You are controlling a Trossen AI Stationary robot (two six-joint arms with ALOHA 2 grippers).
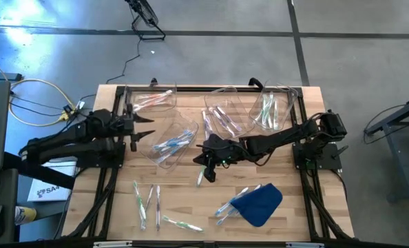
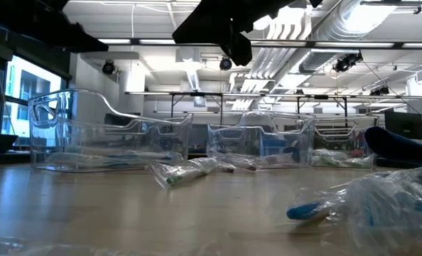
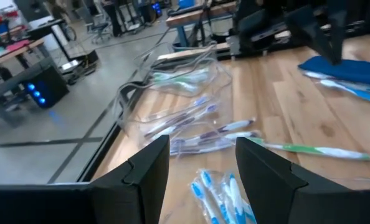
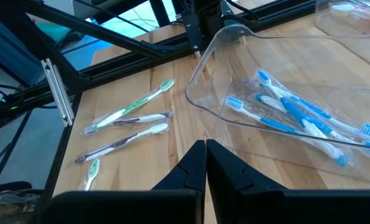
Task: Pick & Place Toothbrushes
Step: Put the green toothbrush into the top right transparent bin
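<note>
Wrapped toothbrushes lie loose on the wooden table: four at the near left point(image 1: 148, 198), one green point(image 1: 201, 176) at the middle, several blue ones by a blue cloth point(image 1: 261, 204). Others lie in clear bins: blue ones point(image 1: 171, 143), pink ones point(image 1: 153, 100), purple ones point(image 1: 220, 117), green ones point(image 1: 270, 110). My right gripper point(image 1: 206, 167) hangs shut above the table's middle, just over the green toothbrush point(image 2: 190, 171), with nothing between its fingers point(image 4: 205, 155). My left gripper point(image 1: 147, 128) stands open at the left, beside the bin of blue toothbrushes point(image 3: 225, 196).
The four clear bins stand along the far half of the table, the one with blue brushes point(image 4: 297, 112) nearest the middle. The blue cloth lies at the near right. Black frame rails point(image 1: 115, 172) run along the table's sides. Bare wood shows at the near middle.
</note>
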